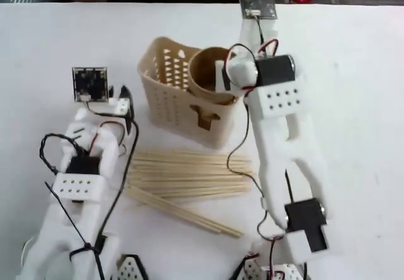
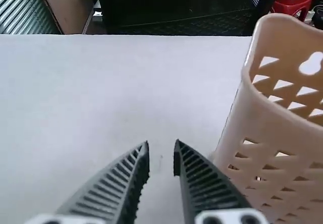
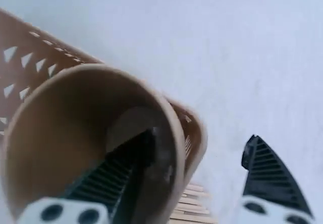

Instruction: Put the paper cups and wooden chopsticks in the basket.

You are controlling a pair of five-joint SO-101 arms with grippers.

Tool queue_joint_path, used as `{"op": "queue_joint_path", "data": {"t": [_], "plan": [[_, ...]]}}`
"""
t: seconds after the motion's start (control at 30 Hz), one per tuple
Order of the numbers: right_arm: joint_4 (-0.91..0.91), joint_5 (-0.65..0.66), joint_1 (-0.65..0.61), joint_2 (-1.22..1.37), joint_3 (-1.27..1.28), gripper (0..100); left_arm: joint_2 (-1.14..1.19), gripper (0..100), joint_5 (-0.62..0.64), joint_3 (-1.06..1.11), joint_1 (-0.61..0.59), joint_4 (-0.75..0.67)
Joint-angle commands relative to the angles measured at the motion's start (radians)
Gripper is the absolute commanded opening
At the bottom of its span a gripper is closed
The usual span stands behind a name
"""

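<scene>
— Where's the cup (image 1: 205, 65)?

— In the basket (image 1: 161, 100), leaning against the wall nearest the right arm. The basket stands on the table (image 1: 353, 53), toward the far edge and about halfway along it.

— And the right end effector (image 3: 201, 138)?

— Over the basket's rim, spread wide. One of its fingers (image 3: 121, 171) is down inside the cup and the other is outside the basket, so the cup's wall and the basket's rim sit between them. The outer finger is clear of both, so nothing is clamped.

— Chopsticks (image 1: 183, 169)?

— On the table, a loose bundle lying flat in front of the basket, between it and the near edge and between the two arms. A few lie at a slant on the near side of the pile.

— Left end effector (image 2: 161, 153)?

— Low over bare table just beside the basket, on the side facing the table's left edge. Its tips are a little apart and hold nothing.
</scene>
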Motion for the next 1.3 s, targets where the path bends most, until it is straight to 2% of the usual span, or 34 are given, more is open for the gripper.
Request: {"op": "queue_joint_path", "data": {"t": [0.0, 0.13, 0.33, 0.43, 0.53, 0.67, 0.9, 1.13, 1.27], "plan": [[0.001, -0.009, -0.002, 0.053, -0.006, 27.9, -0.024, 10, -0.012, -0.008, 0.01, -0.032], [0.001, -0.011, -0.007, 0.137, -0.006, 25.6, -0.024, 10, -0.012, -0.008, 0.01, -0.032], [-0.001, 0.003, 0.027, 0.255, -0.012, 5.6, -0.024, 10, -0.012, -0.008, 0.01, -0.032], [-0.018, 0.109, 0.051, 0.272, -0.012, 1.5, -0.024, 10, -0.012, -0.008, 0.01, -0.032], [-0.012, 0.144, 0.097, 0.26, -0.014, 1.5, -0.024, 10, -0.012, -0.008, 0.01, -0.032], [0.059, 0.275, 0.16, 0.249, -0.055, 1.5, -0.024, 10, -0.012, -0.008, 0.01, -0.032], [0.265, 0.381, 0.268, 0.254, -0.345, 1.5, -0.024, 10, -0.012, -0.008, 0.01, -0.032], [0.275, 0.405, 0.237, 0.254, -0.471, 1.5, -0.024, 10, -0.012, -0.008, 0.01, -0.032], [0.277, 0.476, 0.191, 0.254, -0.476, 1.5, -0.024, 10, -0.012, -0.008, 0.01, -0.032]]}}
